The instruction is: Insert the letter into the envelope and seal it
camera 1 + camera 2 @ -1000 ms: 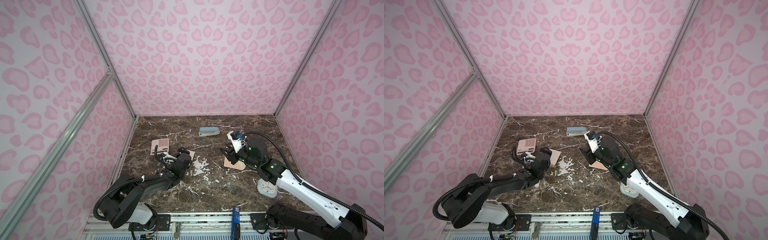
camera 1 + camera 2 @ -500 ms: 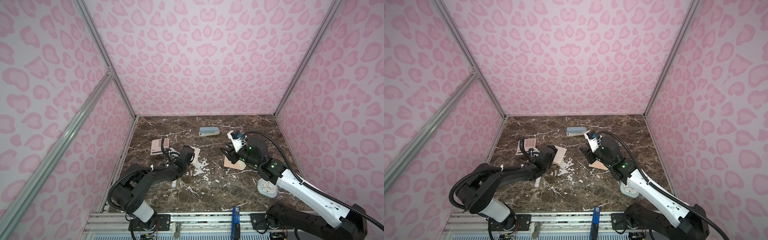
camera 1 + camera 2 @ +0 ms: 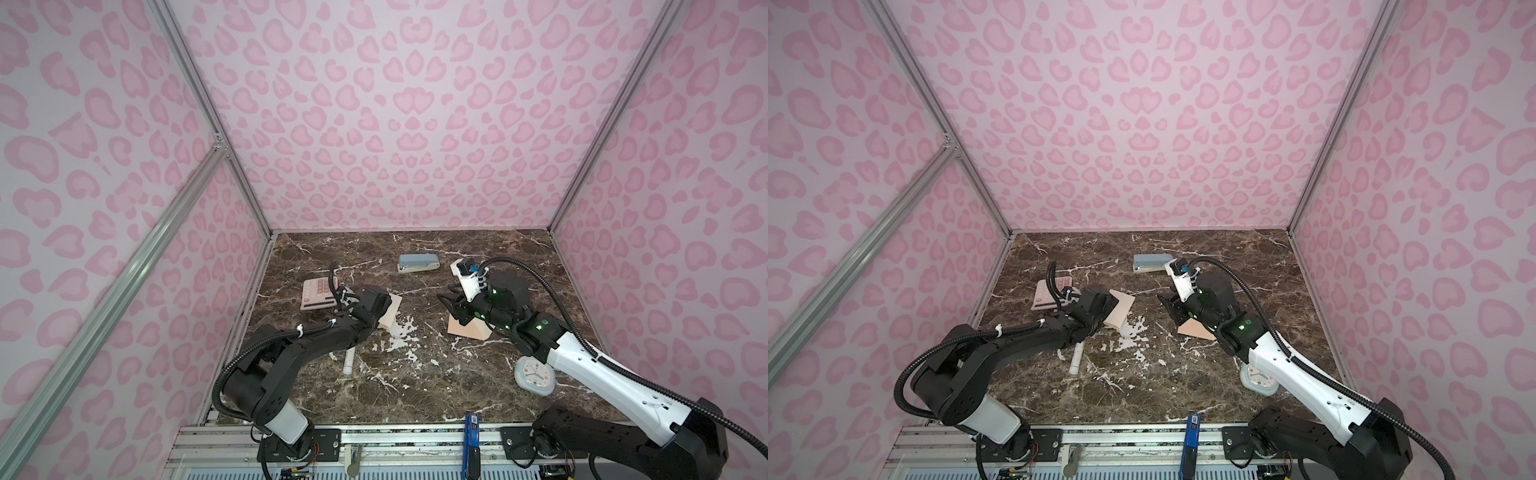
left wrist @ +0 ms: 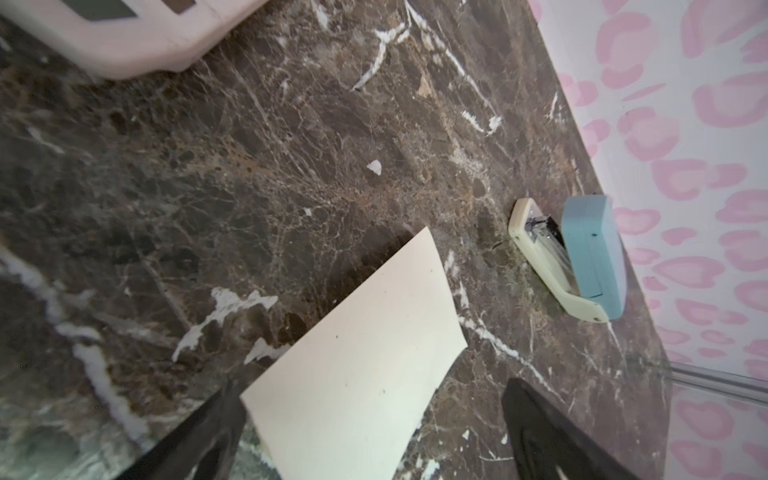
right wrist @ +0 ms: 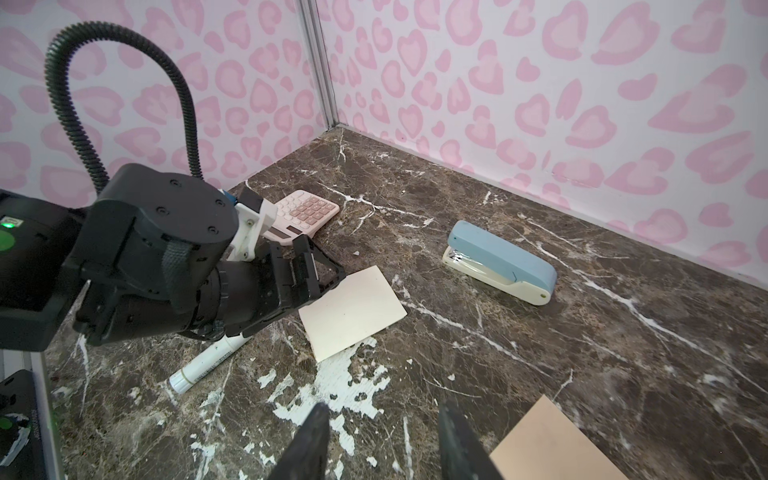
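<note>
Fingers [image 4: 199,436] of the left end effector [image 4: 372,384] stand spread wide around the letter [image 4: 357,353], which both top views half hide. The right end effector [image 5: 382,405] is released and empty, with the envelope [image 5: 552,440] just beside it. The desk [image 3: 415,395] is dark marble and the walls [image 3: 395,124] are pink-spotted.

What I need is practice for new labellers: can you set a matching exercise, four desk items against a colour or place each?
1 stapler
2 calculator
3 clock
4 marker

A round face, partly under the right arm
B blue top, cream base
C white, partly under the left arm
D pink, with keys

Pairs: 1-B, 2-D, 3-A, 4-C
</note>
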Controlling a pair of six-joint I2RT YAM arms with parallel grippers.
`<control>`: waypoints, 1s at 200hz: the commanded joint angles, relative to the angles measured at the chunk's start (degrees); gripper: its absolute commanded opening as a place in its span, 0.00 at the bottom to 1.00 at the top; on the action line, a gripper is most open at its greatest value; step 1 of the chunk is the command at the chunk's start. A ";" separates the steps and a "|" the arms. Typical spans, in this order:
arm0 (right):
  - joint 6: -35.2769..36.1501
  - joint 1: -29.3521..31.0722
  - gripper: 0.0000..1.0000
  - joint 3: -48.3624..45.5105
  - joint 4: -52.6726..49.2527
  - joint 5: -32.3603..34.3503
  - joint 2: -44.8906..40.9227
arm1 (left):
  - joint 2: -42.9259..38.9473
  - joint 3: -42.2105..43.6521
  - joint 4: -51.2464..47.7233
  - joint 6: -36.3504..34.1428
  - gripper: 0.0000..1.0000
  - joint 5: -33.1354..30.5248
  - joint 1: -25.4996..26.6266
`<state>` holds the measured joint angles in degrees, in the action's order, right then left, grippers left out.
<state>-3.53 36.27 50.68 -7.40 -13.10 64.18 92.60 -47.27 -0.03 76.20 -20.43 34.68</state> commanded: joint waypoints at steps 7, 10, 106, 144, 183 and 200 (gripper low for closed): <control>-0.60 0.05 0.45 0.13 -0.25 0.36 0.20 | 0.16 -1.62 -7.89 -4.43 0.98 2.44 -0.22; -0.60 0.08 0.45 0.13 -0.29 0.37 0.16 | -0.15 -1.56 -7.93 -4.51 0.98 2.37 -0.22; -3.30 -3.10 0.45 -0.80 -0.86 5.43 1.40 | -14.46 -1.65 -17.96 -12.52 1.00 -5.41 0.54; -7.95 -8.43 0.45 -3.25 1.37 6.77 2.94 | -19.34 -2.19 -17.15 -18.91 0.95 -6.81 2.03; -13.65 -13.99 0.44 -5.79 1.80 8.97 3.98 | -20.84 -3.29 -15.13 -25.49 0.94 -6.66 4.61; -16.37 -16.99 0.44 -6.83 1.22 9.14 4.26 | -21.56 -2.14 -11.38 -28.67 0.93 -4.48 5.44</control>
<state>-14.63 21.96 45.12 -7.07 -5.82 68.01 71.96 -50.00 -16.32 53.82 -25.93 39.27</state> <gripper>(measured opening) 0.446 0.935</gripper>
